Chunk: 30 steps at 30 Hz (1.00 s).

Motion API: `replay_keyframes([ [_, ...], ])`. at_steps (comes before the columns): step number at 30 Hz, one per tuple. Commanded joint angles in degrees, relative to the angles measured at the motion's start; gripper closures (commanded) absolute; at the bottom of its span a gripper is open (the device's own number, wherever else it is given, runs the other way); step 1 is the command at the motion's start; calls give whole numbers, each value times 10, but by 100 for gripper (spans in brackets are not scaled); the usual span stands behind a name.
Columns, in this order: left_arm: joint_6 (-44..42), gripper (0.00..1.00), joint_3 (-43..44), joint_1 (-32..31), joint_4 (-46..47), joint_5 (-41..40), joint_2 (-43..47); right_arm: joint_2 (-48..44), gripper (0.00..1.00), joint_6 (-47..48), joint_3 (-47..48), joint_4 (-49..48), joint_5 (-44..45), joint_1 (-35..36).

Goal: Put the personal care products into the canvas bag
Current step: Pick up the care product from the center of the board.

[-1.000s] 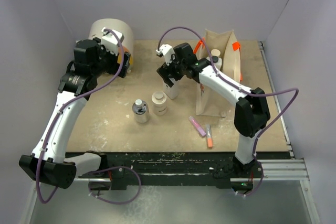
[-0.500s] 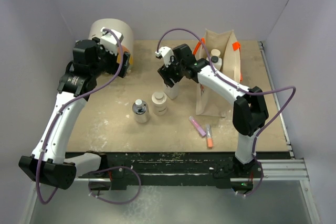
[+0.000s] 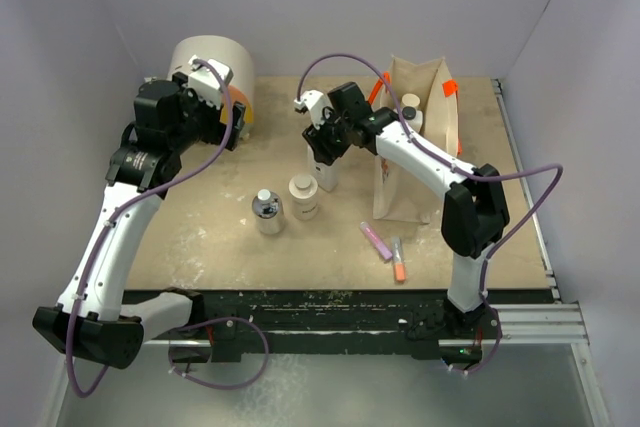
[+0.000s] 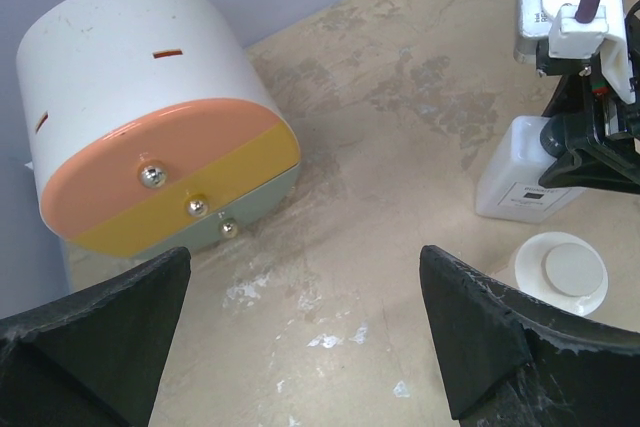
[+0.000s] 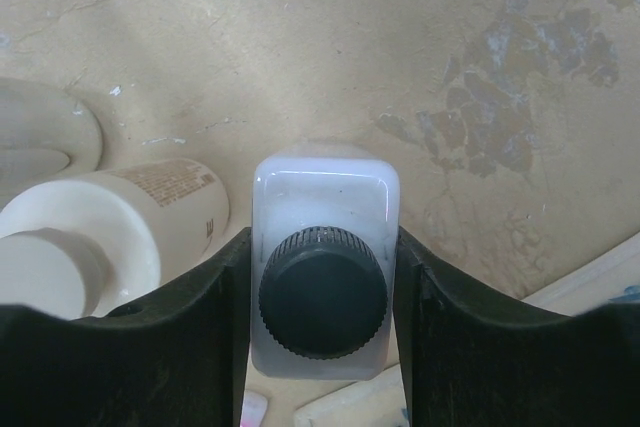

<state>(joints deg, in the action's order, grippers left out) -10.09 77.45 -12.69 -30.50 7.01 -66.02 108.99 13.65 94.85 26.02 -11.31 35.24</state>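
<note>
My right gripper (image 3: 325, 144) is shut on a white bottle with a black cap (image 3: 327, 173), which stands upright at mid table. In the right wrist view both fingers press the sides of the bottle (image 5: 325, 187), with the gripper (image 5: 321, 247) around it. A squat cream jar (image 3: 304, 196) and a clear-grey bottle with a white cap (image 3: 266, 212) stand just in front. The beige canvas bag (image 3: 425, 162) with orange handles stands to the right, with a cream-capped bottle (image 3: 410, 104) inside. My left gripper (image 4: 305, 337) is open and empty over bare table.
A round cream, orange and yellow drawer box (image 3: 215, 72) sits at the back left, close to my left gripper (image 3: 222, 117). A pink tube (image 3: 376, 240) and an orange-tipped tube (image 3: 398, 260) lie in front of the bag. The walls close in on three sides.
The right wrist has shifted slightly over the white bottle, which stays in place. The left arm has stayed almost still near the drawer box.
</note>
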Motion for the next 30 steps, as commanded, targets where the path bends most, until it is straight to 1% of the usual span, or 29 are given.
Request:
replay_keyframes([
  [1,-8,1,-3,5,27,0,16,-18,96,18,39,1,-15,2],
  [2,-8,1,-5,5,26,2,17,-22,100,23,40,0,-10,3],
  [16,-17,1,-15,6,34,6,10,-119,100,86,70,-4,28,-3],
  [30,-19,1,-16,6,34,15,3,-229,100,140,118,63,29,-11],
])
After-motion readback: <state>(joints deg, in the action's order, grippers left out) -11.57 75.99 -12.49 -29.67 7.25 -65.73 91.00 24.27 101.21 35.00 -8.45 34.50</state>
